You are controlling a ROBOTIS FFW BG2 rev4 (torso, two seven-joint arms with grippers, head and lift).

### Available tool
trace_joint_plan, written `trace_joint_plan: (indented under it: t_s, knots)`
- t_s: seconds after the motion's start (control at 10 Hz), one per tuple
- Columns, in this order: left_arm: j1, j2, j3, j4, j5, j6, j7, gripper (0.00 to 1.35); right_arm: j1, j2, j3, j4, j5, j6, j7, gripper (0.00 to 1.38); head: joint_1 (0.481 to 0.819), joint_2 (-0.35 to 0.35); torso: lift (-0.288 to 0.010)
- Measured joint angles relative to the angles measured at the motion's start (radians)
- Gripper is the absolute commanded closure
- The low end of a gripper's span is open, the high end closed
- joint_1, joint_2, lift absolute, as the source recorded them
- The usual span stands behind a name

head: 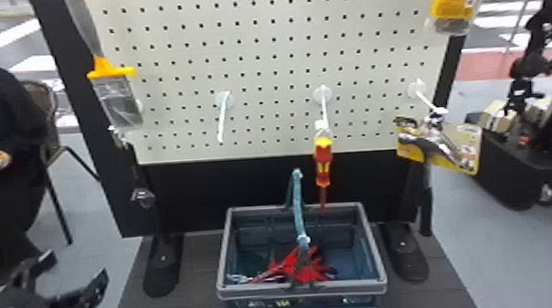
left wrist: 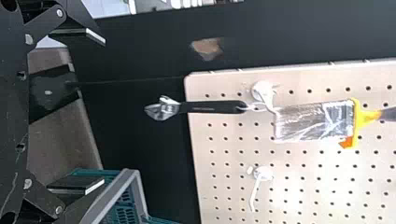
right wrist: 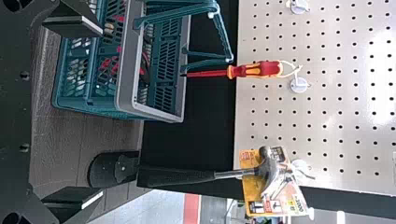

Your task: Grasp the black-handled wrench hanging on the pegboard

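- Zero contact yet: the black-handled wrench (left wrist: 201, 107) hangs untouched from a hook at the left edge of the pegboard (head: 264, 51). Its handle is uppermost and its metal head hangs down over the black frame.
- The left gripper (head: 77, 267) sits low at the near left, well apart from the wrench. Its fingers are spread wide with nothing between them. In the left wrist view the wrench lies roughly in line with the gap, farther off.
- The right gripper (right wrist: 93, 112) is also spread and holds nothing. It faces the basket (right wrist: 154, 100) and the hammer (right wrist: 210, 175).
- My read: the whole approach and the closing on the handle are left to do. The left arm looks like the nearer candidate.
- Writing: the yellow card (right wrist: 275, 203) behind the hammer carries print too small to read. Yellowish marks on the basket front in the head view are illegible.
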Motion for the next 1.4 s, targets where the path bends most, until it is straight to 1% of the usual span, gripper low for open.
trace_joint_plan:
  t_s: [0.2,0.4,0.6,0.7,0.9,1.0,1.2,1.4]
  knots:
    - [-0.125,0.059,0.004,0.085,0.042,0.081,-0.079,0.19,-0.001,0.0,0.0,0.0,0.0,0.001,0.002,0.1,0.549,0.0,-0.1]
    - [-0.239,0.125,-0.019,0.169,0.089,0.17,-0.154,0.17,-0.003,0.0,0.0,0.0,0.002,0.002,0.004,0.1,0.549,0.0,-0.1]
    - [-0.352,0.19,-0.078,0.279,0.142,0.224,-0.209,0.15,-0.005,0.001,0.0,0.0,0.002,0.003,0.004,0.1,0.549,0.0,-0.1]
    - [-0.412,0.218,-0.117,0.355,0.179,0.225,-0.231,0.11,-0.007,0.002,0.0,0.002,0.003,0.003,0.007,0.1,0.549,0.0,-0.1]
    - [-0.514,0.269,-0.193,0.445,0.204,0.226,-0.258,0.07,-0.013,0.003,0.0,0.005,0.005,0.004,0.013,0.1,0.549,0.0,-0.1]
    - [-0.552,0.287,-0.229,0.478,0.228,0.225,-0.27,0.06,-0.015,0.004,0.0,0.006,0.006,0.004,0.013,0.1,0.549,0.0,-0.1]
    - [-0.614,0.308,-0.3,0.566,0.325,0.213,-0.311,0.04,-0.018,0.008,0.0,0.009,0.008,0.004,0.016,0.1,0.549,0.0,-0.1]
    - [-0.683,0.33,-0.371,0.637,0.385,0.202,-0.341,0.02,-0.018,0.011,0.0,0.013,0.01,0.004,0.019,0.1,0.549,0.0,-0.1]
